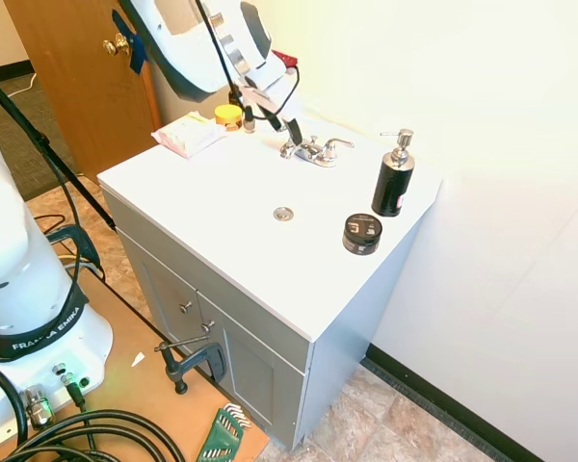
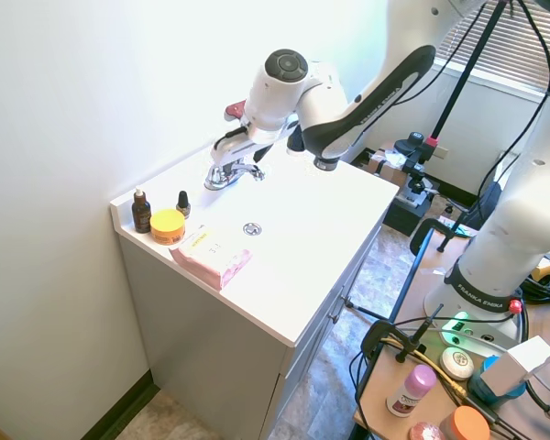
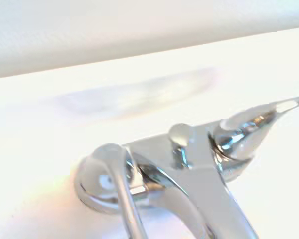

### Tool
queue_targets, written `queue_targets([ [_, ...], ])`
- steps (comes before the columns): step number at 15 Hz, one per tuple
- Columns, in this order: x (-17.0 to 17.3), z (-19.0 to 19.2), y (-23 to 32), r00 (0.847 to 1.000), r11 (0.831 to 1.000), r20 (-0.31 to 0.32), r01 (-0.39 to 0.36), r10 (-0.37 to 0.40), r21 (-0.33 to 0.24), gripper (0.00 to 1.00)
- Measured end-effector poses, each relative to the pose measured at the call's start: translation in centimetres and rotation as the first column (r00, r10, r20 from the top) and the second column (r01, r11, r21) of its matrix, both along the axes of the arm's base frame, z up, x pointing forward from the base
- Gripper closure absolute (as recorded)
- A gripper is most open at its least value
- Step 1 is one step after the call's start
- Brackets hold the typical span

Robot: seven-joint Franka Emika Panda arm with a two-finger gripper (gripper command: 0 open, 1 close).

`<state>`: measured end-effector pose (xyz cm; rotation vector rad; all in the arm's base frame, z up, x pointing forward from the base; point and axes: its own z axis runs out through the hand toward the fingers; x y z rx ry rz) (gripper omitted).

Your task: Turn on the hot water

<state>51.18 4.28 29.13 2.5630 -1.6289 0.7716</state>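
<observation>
The chrome two-lever faucet (image 1: 313, 151) stands at the back of the white vanity top (image 1: 222, 192), just in front of the wall. My gripper (image 1: 292, 128) hangs right over the faucet's left side, its dark fingertips wide apart, touching or almost touching the left lever. From the other side, the gripper (image 2: 225, 149) sits just above the faucet (image 2: 231, 172). In the wrist view the left lever (image 3: 123, 191) points forward, away from the wall. The right lever (image 3: 249, 124) sticks out sideways. No water shows at the spout (image 3: 214, 204).
A black pump bottle (image 1: 393, 178) and a black jar (image 1: 362, 234) stand right of the faucet. A yellow jar (image 2: 168, 225), two dropper bottles (image 2: 141, 211) and a pink pack (image 2: 211, 255) sit at the other end. The drain (image 1: 283, 214) lies mid-top.
</observation>
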Motion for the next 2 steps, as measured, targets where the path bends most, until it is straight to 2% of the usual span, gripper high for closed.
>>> queue_targets([
  [2,-2.2,-0.5,-1.8,0.998,0.998,-0.052,0.02,-0.017,0.055,0.0],
])
